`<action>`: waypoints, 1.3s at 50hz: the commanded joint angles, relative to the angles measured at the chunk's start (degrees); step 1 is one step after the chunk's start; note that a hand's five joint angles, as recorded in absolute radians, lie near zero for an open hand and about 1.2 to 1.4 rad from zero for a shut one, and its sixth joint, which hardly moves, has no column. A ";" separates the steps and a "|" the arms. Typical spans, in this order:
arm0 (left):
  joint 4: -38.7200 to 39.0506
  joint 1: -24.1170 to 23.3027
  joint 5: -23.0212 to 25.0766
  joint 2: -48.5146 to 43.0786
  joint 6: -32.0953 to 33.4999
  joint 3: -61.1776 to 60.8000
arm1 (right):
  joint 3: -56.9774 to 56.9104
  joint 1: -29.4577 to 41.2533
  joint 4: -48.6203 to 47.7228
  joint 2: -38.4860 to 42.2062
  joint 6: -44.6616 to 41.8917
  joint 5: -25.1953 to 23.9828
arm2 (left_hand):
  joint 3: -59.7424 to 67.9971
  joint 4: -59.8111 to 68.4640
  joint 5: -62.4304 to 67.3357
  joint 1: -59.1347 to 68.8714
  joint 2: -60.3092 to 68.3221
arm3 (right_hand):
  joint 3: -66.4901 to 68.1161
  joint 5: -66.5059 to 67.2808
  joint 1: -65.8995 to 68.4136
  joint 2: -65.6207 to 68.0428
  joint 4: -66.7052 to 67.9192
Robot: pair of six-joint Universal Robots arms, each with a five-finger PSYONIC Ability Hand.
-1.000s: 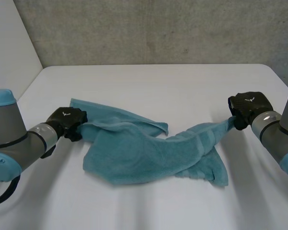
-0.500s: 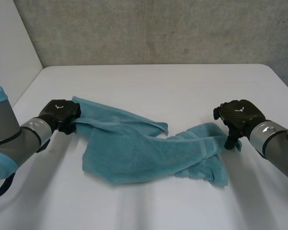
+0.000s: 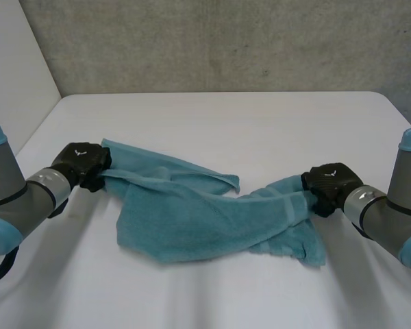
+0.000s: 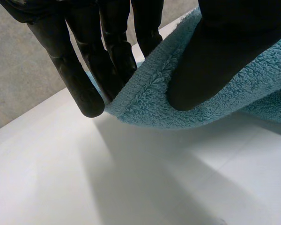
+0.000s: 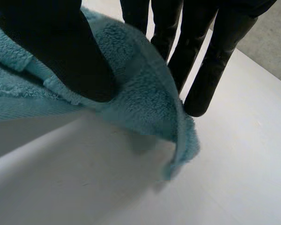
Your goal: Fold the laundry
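Towel (image 3: 205, 216), teal, crumpled on table (image 3: 226, 116), strung between hands, middle lying in loose folds. Left hand (image 3: 82, 164): pinching left corner, thumb on top, fingers beneath. Right hand (image 3: 329, 186): pinching right end, thumb on top, fingers behind. Both pinched ends raised just off table

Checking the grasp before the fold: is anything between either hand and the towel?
Nothing visible does. The left hand pinches the crumpled teal terry towel at one end between thumb and fingers, and the right hand pinches the opposite end the same way, cloth directly against both.
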 commanded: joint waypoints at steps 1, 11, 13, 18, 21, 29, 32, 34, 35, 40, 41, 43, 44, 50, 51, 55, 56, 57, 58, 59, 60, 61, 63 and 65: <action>-1.08 0.10 -1.80 3.31 0.00 -0.25 | -2.08 -0.02 0.48 -0.93 0.47 0.63 | 12.08 11.58 15.14 15.31 11.49 | 19.43 20.98 27.53 18.34 19.40; -7.06 0.45 -2.86 28.36 -0.26 0.09 | -12.88 -1.60 12.59 -22.99 1.62 0.64 | 12.08 11.58 15.14 15.31 11.49 | 19.43 20.98 27.53 18.34 19.40; -7.14 1.24 -3.04 34.25 -0.61 1.32 | -18.50 -2.22 18.48 -25.10 0.13 0.11 | 12.08 11.58 15.14 15.31 11.49 | 19.43 20.98 27.53 18.34 19.40; -9.86 2.21 -2.87 39.89 -0.97 4.05 | -25.55 -3.63 26.31 -26.78 -3.74 0.19 | 12.08 11.58 15.14 15.31 11.49 | 19.43 20.98 27.53 18.34 19.40; -12.23 2.73 -2.87 40.07 -0.71 4.58 | -26.43 -3.36 28.25 -27.22 -6.37 0.72 | 12.08 11.58 15.14 15.31 11.49 | 19.43 20.98 27.53 18.34 19.40; -16.02 3.00 -2.60 29.45 1.31 2.82 | -24.41 4.10 30.54 -19.33 -15.26 5.02 | 12.08 11.58 15.14 15.31 11.49 | 19.43 20.98 27.53 18.34 19.40; -16.11 2.82 -3.21 22.09 3.59 2.91 | -24.85 5.95 30.37 -14.32 -16.31 7.13 | 12.08 11.58 15.14 15.31 11.49 | 19.43 20.98 27.53 18.34 19.40; -16.02 2.65 -3.39 16.03 6.22 4.22 | -26.77 7.01 29.84 -8.18 -16.75 9.50 | 12.08 11.58 15.14 15.31 11.49 | 19.43 20.98 27.53 18.34 19.40; -15.85 2.65 -3.48 13.90 7.20 5.01 | -27.66 7.10 29.49 -6.32 -16.76 9.95 | 12.08 11.58 15.14 15.31 11.49 | 19.43 20.98 27.53 18.34 19.40; -14.27 2.12 -6.11 3.43 11.07 14.67 | -38.01 7.45 24.40 4.67 -16.05 12.58 | 12.08 11.58 15.14 15.31 11.49 | 19.43 20.98 27.53 18.34 19.40; -13.57 2.12 -6.73 2.20 11.16 16.69 | -40.21 7.45 23.17 6.08 -16.05 13.20 | 12.08 11.58 15.14 15.31 11.49 | 19.43 20.98 27.53 18.34 19.40; -9.97 1.94 -8.31 -0.35 11.34 22.66 | -48.03 7.45 19.13 8.98 -15.53 15.74 | 12.08 11.58 15.14 15.31 11.49 | 19.43 20.98 27.53 18.34 19.40; -8.22 1.86 -8.49 -0.45 11.25 24.34 | -51.01 7.45 17.55 9.69 -15.26 16.80 | 12.08 11.58 15.14 15.31 11.49 | 19.43 20.98 27.53 18.34 19.40; 14.24 -0.34 -11.03 4.71 10.55 31.30 | -68.09 7.54 -0.37 10.93 -11.57 22.60 | 12.08 11.58 15.14 15.31 11.49 | 19.43 20.98 27.53 18.34 19.40; 16.82 -0.34 -11.74 6.22 10.37 31.21 | -67.92 7.62 -2.40 10.49 -11.13 22.78 | 12.08 11.58 15.14 15.31 11.49 | 19.43 20.98 27.53 18.34 19.40; 26.33 -1.31 -14.03 11.67 7.39 27.62 | -61.61 8.15 -9.00 4.09 -9.46 22.87 | 12.08 11.58 15.14 15.31 11.49 | 19.43 20.98 27.53 18.34 19.40; 27.04 -1.31 -14.03 12.46 6.34 26.56 | -59.24 8.24 -9.79 2.59 -9.29 22.70 | 12.08 11.58 15.14 15.31 11.49 | 19.43 20.98 27.53 18.34 19.40; 27.04 -1.31 -14.03 12.47 6.33 26.55 | -56.61 8.33 -10.41 0.92 -9.28 22.43 | 12.08 11.58 15.14 15.31 11.49 | 19.43 20.98 27.53 18.34 19.40; 27.39 -1.22 -14.03 13.08 5.28 25.68 | -53.80 8.24 -10.85 -0.57 -9.28 22.08 | 12.08 11.58 15.14 15.31 11.49 | 19.43 20.98 27.53 18.34 19.40; 26.79 -0.79 -13.94 14.04 3.18 23.84 | -48.81 8.15 -11.29 -2.85 -9.20 21.12 | 12.08 11.58 15.14 15.31 11.49 | 19.43 20.98 27.53 18.34 19.40; 25.39 -0.61 -13.85 14.84 1.86 21.74 | -46.24 8.15 -11.38 -3.83 -9.11 20.50 | 12.08 11.58 15.14 15.31 11.49 | 19.43 20.98 27.53 18.34 19.40; 23.20 -0.43 -13.50 15.19 0.80 19.37 | -43.69 8.24 -11.56 -4.54 -9.11 19.89 | 12.08 11.58 15.14 15.31 11.49 | 19.43 20.98 27.53 18.34 19.40; 20.64 -0.08 -13.15 15.37 0.18 16.55 | -36.50 8.07 -11.47 -5.68 -9.02 17.70 | 12.08 11.58 15.14 15.31 11.49 | 19.43 20.98 27.53 18.34 19.40; 17.48 0.36 -12.36 15.37 -0.17 11.47 | -28.60 7.98 -11.29 -6.74 -8.85 16.46 | 12.08 11.58 15.14 15.31 11.49 | 19.43 20.98 27.53 18.34 19.40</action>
